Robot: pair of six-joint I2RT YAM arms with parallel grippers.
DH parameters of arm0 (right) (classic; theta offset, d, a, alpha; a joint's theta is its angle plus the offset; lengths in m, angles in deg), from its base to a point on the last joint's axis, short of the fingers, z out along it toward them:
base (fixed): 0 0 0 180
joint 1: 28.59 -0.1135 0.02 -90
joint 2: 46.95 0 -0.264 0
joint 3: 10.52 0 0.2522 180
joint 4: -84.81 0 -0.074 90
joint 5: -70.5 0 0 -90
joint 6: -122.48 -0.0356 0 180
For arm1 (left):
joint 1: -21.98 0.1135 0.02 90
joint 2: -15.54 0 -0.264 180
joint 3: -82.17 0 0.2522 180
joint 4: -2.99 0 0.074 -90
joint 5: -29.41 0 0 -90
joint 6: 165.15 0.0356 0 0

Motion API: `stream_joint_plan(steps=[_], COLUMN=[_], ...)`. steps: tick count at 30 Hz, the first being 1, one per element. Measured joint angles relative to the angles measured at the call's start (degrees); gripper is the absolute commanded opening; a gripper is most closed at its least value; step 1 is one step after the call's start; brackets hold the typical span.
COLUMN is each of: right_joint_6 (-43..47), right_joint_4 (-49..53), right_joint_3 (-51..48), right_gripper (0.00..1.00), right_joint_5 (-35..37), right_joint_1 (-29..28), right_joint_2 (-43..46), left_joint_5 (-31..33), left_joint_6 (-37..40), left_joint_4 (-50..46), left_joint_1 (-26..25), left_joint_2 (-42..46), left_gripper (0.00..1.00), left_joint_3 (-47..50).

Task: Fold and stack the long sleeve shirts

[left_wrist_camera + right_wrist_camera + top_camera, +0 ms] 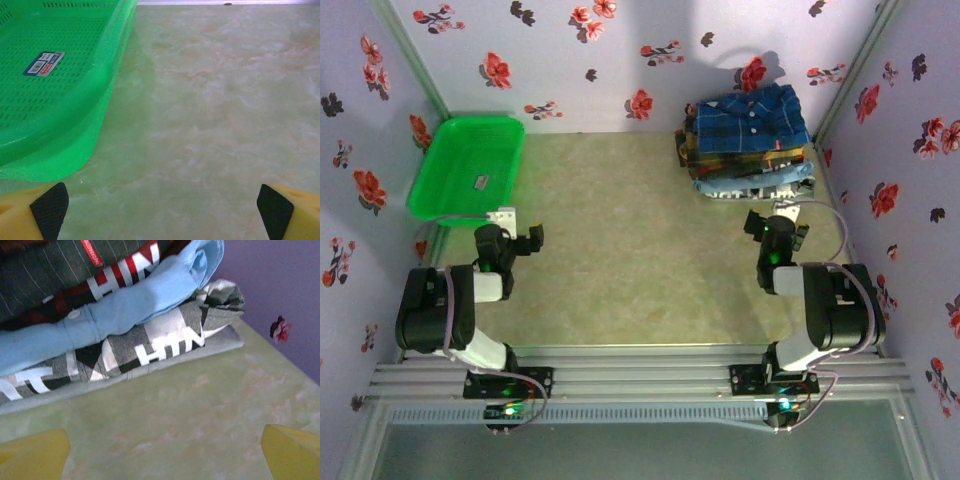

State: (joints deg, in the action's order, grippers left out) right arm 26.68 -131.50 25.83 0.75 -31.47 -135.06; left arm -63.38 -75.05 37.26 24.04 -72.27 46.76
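Basket: At your far left, the green perforated plastic basket (465,165) sat against the purple flowered wall (620,60), with a small blue-and-white sticker (44,63) on its floor.
Left gripper: Your left gripper (518,228) hung just beside the basket's near right corner. Its jaws were spread wide with nothing between them, and the black pads (50,210) stood far apart over bare surface.
Table: The pale green marbled tabletop (630,250) lay between your two arms.
Right gripper: Your right gripper (776,222) pointed at the pile of shirts, near its front edge but apart from it. The jaws gaped wide and held nothing, and the yellow fingertips (290,452) sat at the frame's lower corners.
Shirts: The folded stack of long sleeve shirts (750,150) stood in the far right corner. The dark blue plaid shirt (752,118) lay on top, the mustard-yellow plaid shirt (692,150) showed beneath at the left, and a light blue shirt (115,315) lay lower, resting on a grey-and-white checked layer (165,340).
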Motion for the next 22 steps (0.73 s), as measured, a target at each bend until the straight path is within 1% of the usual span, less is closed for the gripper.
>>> stream_joint_plan(steps=[3, 11, 22], right_joint_6=[-0.4, -0.4, -0.4], right_joint_4=[1.1, -0.5, -0.7], right_joint_3=[-1.4, -1.4, -1.4], right_gripper=[0.99, 0.99, 0.99], right_joint_5=[0.0, 0.0, -1.8], right_joint_1=[0.2, 0.3, 0.5], right_joint_2=[-0.7, -0.9, -0.9], left_joint_5=[0.0, 0.2, 0.2], left_joint_6=[-0.1, -0.1, -0.1], left_joint_4=[0.0, 0.0, 0.0], left_joint_1=[0.0, 0.0, 0.0], left_joint_2=[0.0, 0.0, 0.0], left_gripper=[1.0, 1.0, 1.0], left_joint_3=[0.0, 0.0, 0.0])
